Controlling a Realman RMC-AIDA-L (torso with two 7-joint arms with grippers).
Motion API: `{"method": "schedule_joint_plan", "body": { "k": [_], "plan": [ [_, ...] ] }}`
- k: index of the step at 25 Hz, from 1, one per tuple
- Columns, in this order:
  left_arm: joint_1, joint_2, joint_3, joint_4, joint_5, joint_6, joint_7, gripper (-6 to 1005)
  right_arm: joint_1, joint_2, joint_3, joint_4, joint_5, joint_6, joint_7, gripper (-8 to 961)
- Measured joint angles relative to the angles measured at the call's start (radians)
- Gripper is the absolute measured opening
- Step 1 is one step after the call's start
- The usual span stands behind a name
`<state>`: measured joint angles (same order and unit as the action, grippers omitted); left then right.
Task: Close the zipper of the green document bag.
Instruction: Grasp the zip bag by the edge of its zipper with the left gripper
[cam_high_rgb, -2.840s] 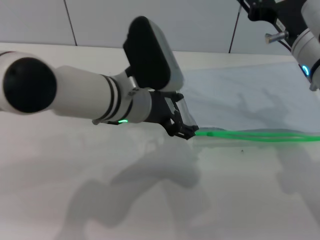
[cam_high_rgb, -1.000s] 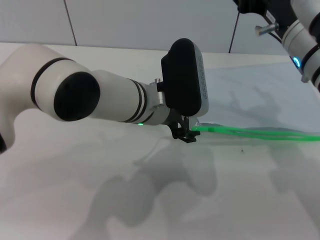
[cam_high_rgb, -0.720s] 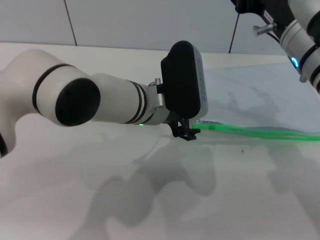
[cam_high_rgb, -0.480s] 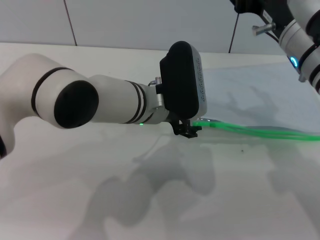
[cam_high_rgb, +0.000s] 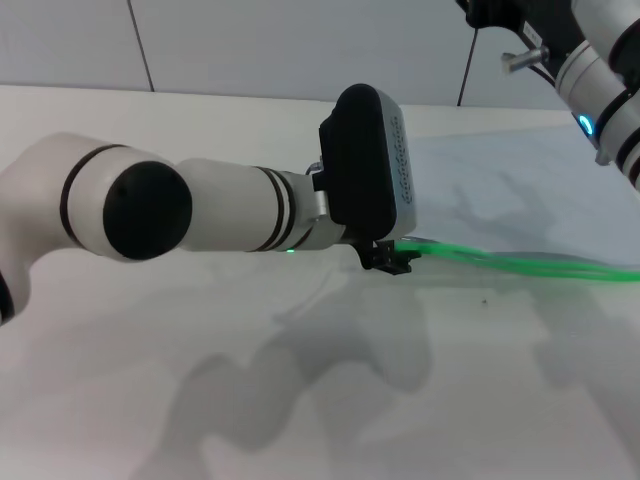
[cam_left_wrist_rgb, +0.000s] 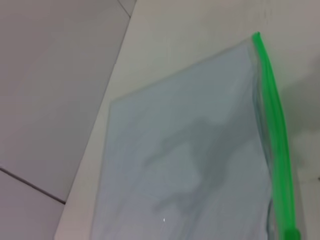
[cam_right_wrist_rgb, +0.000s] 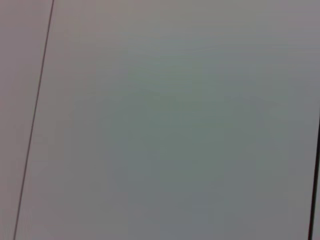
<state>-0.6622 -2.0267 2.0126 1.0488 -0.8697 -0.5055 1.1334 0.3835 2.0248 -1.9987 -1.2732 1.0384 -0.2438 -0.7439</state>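
The green document bag (cam_high_rgb: 520, 195) lies flat on the white table, right of centre, translucent and pale grey-blue. Its zipper (cam_high_rgb: 500, 261) runs as a bright green strip along the near edge. My left gripper (cam_high_rgb: 391, 262) is low at the strip's left end, its black fingers wide open there. The left wrist view shows the bag (cam_left_wrist_rgb: 190, 165), the zipper (cam_left_wrist_rgb: 275, 125) and the small green slider (cam_left_wrist_rgb: 291, 234) at the picture's edge. My right arm (cam_high_rgb: 600, 70) is raised at the far right, above the bag; its gripper end is cut off by the top edge.
The white table (cam_high_rgb: 200, 400) stretches to the left and front, with arm shadows on it. A grey panelled wall (cam_high_rgb: 250, 45) stands behind; the right wrist view shows only wall (cam_right_wrist_rgb: 160, 120).
My left gripper has slid a little to the right along the green strip, and the strip's left end has lifted slightly. The right arm has barely moved.
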Motion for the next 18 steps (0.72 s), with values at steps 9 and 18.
{"method": "schedule_joint_plan", "body": {
  "k": [9,18],
  "plan": [
    [-0.001,-0.002,0.003,-0.043,-0.024,0.047,0.030,879,-0.001,0.000,0.000,-0.006,0.000,0.000,0.000,669],
    [-0.003,0.000,0.003,-0.064,-0.148,0.079,0.142,877,-0.004,0.000,-0.006,-0.013,0.000,0.000,0.000,669]
  ]
}}
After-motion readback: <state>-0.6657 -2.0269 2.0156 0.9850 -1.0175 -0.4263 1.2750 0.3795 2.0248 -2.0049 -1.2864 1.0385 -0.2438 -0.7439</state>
